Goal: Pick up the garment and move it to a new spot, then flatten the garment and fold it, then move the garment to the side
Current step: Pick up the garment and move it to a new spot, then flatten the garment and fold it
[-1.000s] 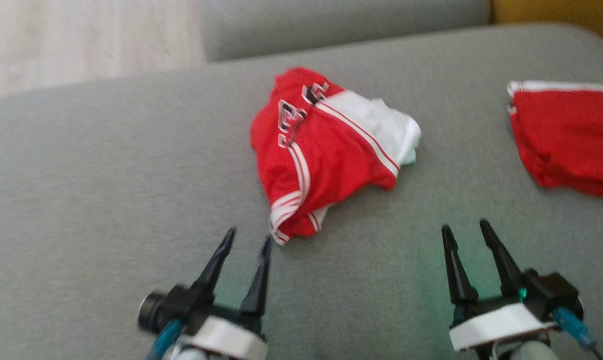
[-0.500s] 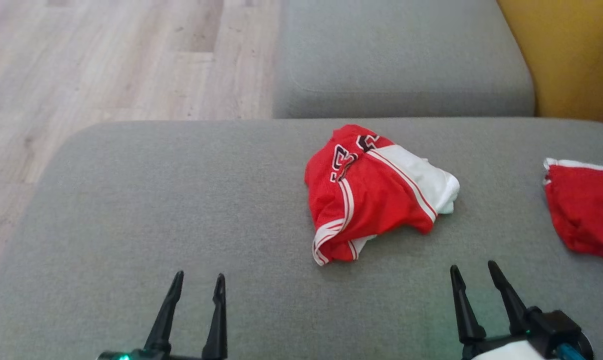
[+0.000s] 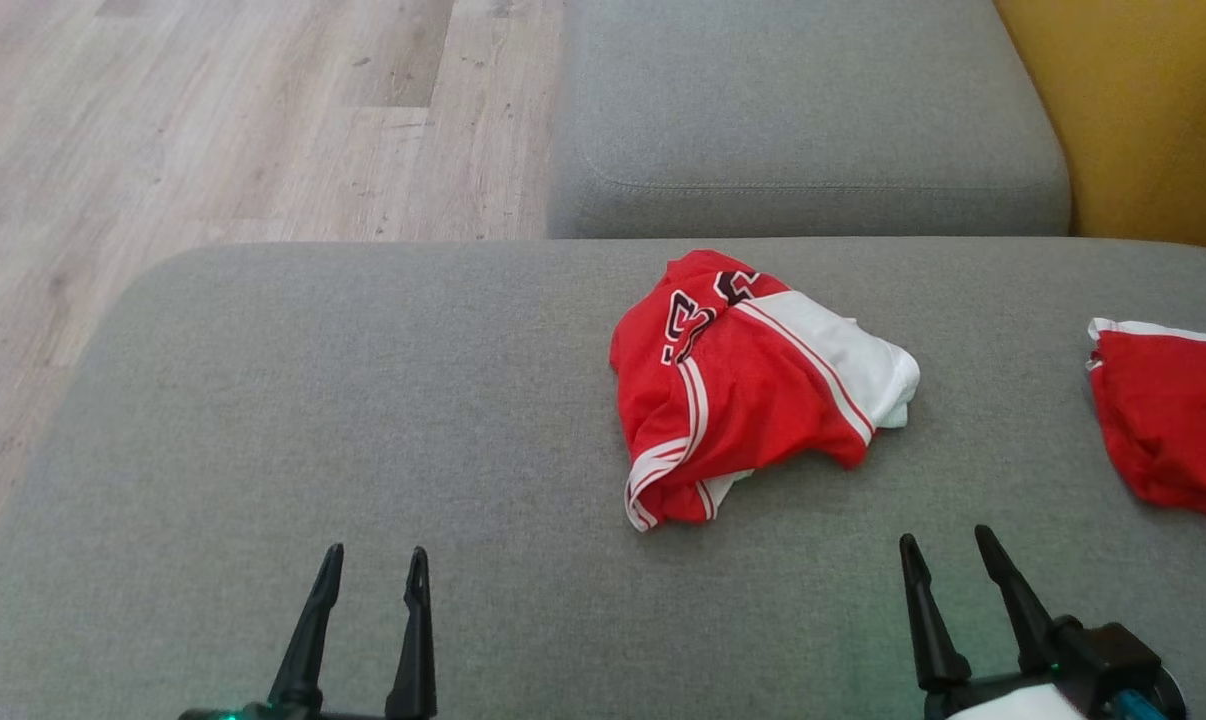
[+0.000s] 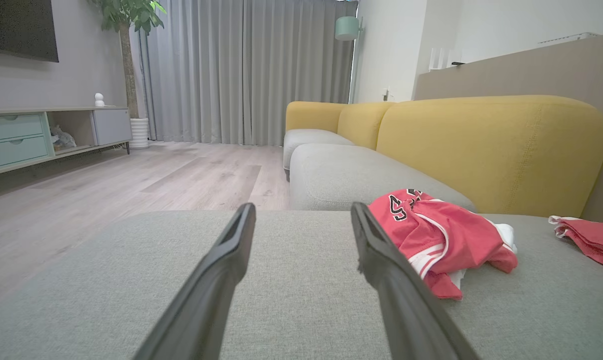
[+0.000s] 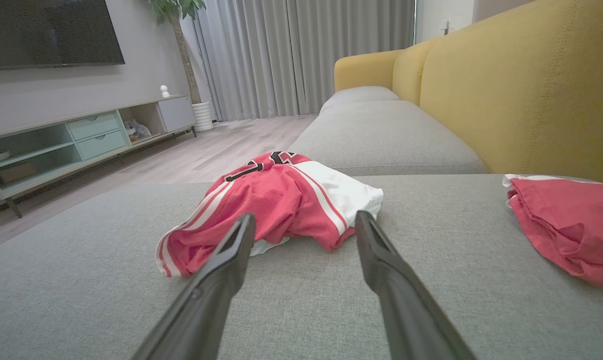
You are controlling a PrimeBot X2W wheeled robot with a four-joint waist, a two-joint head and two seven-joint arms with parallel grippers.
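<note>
Nothing is done yet: the crumpled red-and-white cloth garment (image 3: 753, 390) lies ungrabbed; left gripper (image 3: 377, 550) and right gripper (image 3: 944, 536) (both open, empty) wait.

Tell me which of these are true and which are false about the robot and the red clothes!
1. The crumpled red and white garment lies on the grey cushion. True.
2. The left gripper is holding the garment. False: it is open, empty and apart from it.
3. The right gripper is open. True.
4. The second red garment lies on the floor. False: it lies on the cushion, to the robot's right.
</note>
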